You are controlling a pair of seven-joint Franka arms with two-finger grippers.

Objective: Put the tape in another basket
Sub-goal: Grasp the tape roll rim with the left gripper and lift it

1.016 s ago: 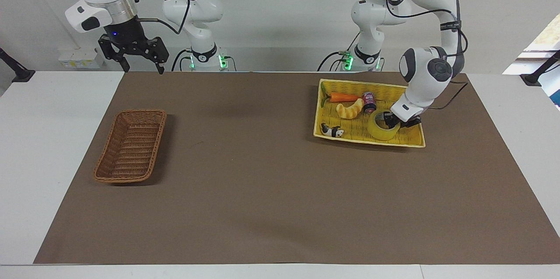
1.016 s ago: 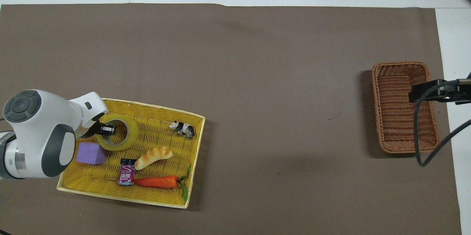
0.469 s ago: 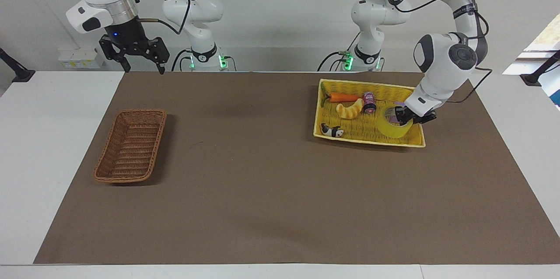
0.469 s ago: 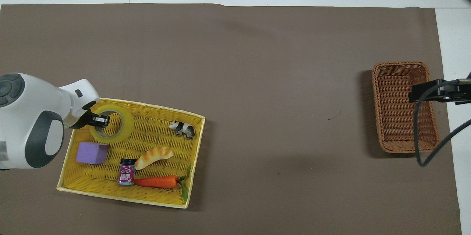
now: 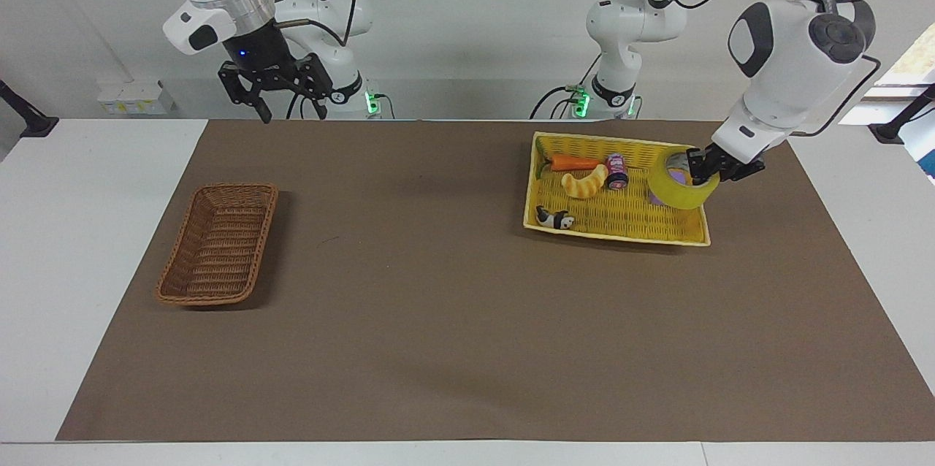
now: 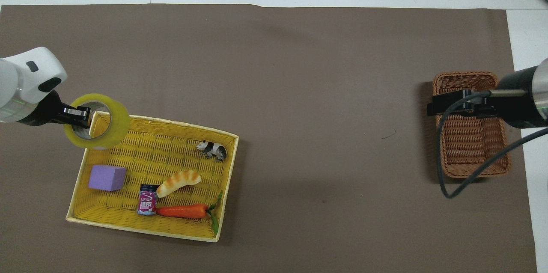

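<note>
1. Left end effector [image 5: 707, 168] clamped on the wall of the tape [image 5: 685, 188], one finger inside the core; roll raised over the yellow tray [image 5: 606, 225], at its corner toward the left arm's end of the bench.
2. Best lifted higher before crossing, to clear tray rim, purple block [image 6: 107, 177] and croissant toy [image 5: 584, 182].
3. Right end effector [image 5: 281, 95] spread wide, empty, moving in the air.
4. Then carried level across the bench [image 5: 438, 305] to the wicker basket [image 5: 218, 245], lowered inside before release.

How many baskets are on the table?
2. The yellow basket, with toys lying in it, sits toward the left arm's end of the table. The brown basket sits toward the right arm's end. Both show whole, so none seems hidden.
</note>
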